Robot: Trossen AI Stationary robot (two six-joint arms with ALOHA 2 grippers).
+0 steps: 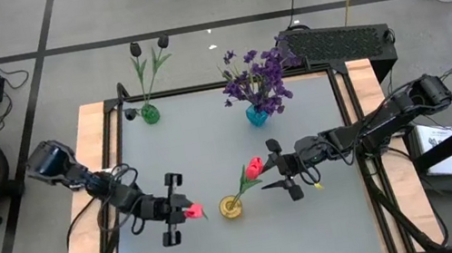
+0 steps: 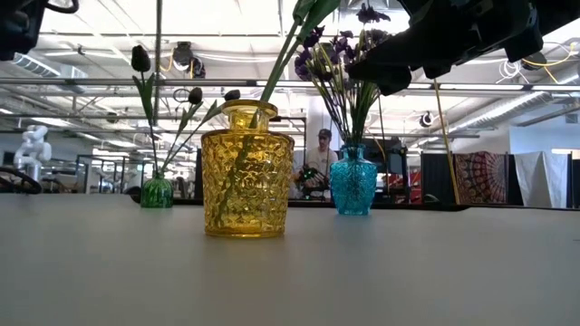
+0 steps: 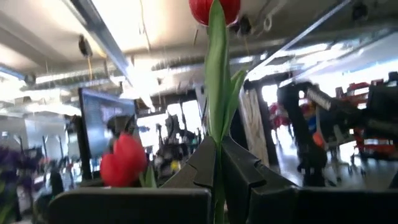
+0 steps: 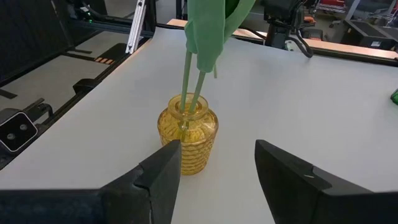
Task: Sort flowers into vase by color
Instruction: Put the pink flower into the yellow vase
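A yellow glass vase (image 1: 231, 206) (image 2: 246, 183) (image 4: 186, 134) stands near the table's near edge. A red-pink tulip (image 1: 254, 168) stands in it by its stem and leans toward the right. My left gripper (image 1: 181, 210) (image 3: 217, 168) is just left of the vase, shut on a second red-pink tulip (image 1: 192, 211). My right gripper (image 1: 282, 172) (image 4: 217, 168) hovers open just right of the vase, touching nothing. Dark tulips (image 1: 136, 48) stand in a green vase (image 1: 149, 113). Purple blooms (image 1: 259, 75) stand in a blue vase (image 1: 257, 115). My left gripper pinches the tulip's green stem (image 3: 217, 146) between its two fingers, below the bud and by the leaf. The fingers lie level, coming from the table's left, across the stem. The bud (image 3: 214, 7) stands above the fingers; they hide the stem's lower part.
The green and blue vases stand along the table's far edge. A black keyboard-like unit (image 1: 336, 39) lies beyond the far right corner. Wooden rails (image 1: 99, 148) frame the grey tabletop (image 1: 210, 143), which is bare between the far vases and the grippers.
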